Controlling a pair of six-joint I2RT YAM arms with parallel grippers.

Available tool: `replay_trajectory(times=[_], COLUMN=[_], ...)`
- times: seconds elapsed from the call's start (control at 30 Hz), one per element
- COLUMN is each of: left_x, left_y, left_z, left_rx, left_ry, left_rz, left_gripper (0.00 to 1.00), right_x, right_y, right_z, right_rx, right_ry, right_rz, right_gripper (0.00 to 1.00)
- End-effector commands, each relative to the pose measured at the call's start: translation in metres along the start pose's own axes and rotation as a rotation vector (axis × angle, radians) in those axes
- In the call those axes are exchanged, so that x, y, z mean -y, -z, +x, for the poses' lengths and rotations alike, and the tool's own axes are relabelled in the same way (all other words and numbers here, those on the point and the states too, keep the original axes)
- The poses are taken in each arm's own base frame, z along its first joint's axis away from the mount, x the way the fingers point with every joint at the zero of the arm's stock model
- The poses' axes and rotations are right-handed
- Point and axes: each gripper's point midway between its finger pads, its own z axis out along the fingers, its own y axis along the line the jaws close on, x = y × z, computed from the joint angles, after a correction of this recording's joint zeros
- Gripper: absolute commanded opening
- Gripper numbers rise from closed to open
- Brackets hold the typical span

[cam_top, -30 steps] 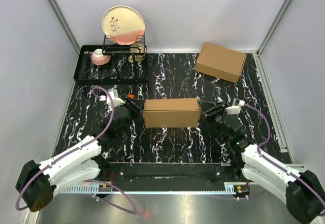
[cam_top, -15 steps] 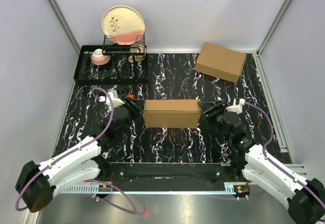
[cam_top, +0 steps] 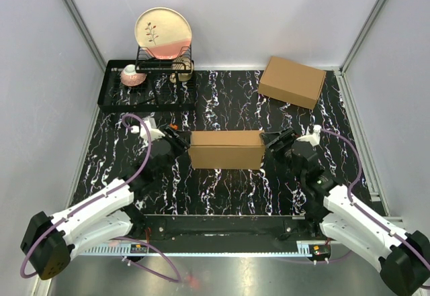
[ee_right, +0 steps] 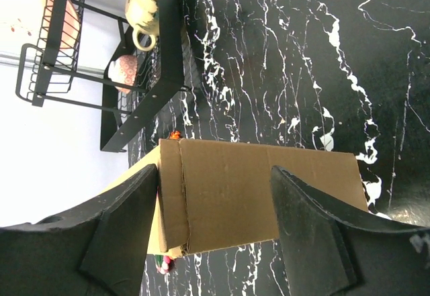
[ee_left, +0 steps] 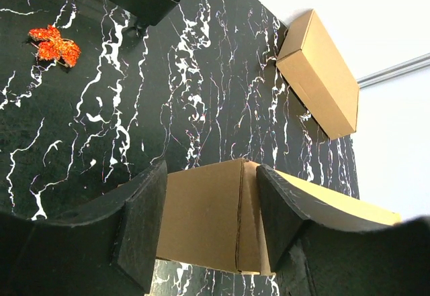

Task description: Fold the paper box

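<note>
Left hand and right hand flank the paper box at the middle of the tabletop.
The box lies closed, its long side running left to right, with 1 hand just beside each end. Both hands are spread open and hold nothing. Likely risk: with no grip on it, a tucked flap may spring up. An uneven push from 1 side could also skew the box or slide it toward the second box at far right.
</note>
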Motion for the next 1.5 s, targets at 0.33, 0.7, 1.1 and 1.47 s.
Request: replay_trajectory(times=[0.33, 0.7, 1.1, 1.47], left_x=[-0.098, -0.124, -0.144, -0.131], left_y=[0.006, 0.012, 0.021, 0.022], left_z=[0.063, 0.088, 0.12, 0.135], left_rx=[-0.177, -0.237, -0.322, -0.355], left_ry=[-0.177, -0.175, -0.194, -0.187], left_rz=[-0.252, -0.277, -0.279, -0.216], left_gripper=[0.54, 0.37, 0.2, 0.2], right_x=[0.152, 0.159, 0.167, 0.156], right_y=[0.021, 0.022, 0.023, 0.019], right_z=[0.071, 0.079, 0.083, 0.078], right_rx=[-0.183, -0.222, -0.236, -0.226], right_ry=[0.038, 0.048, 0.036, 0.066], right_rz=[0.335, 0.373, 0.408, 0.366], right_gripper=[0.56, 0.54, 0.46, 0.37])
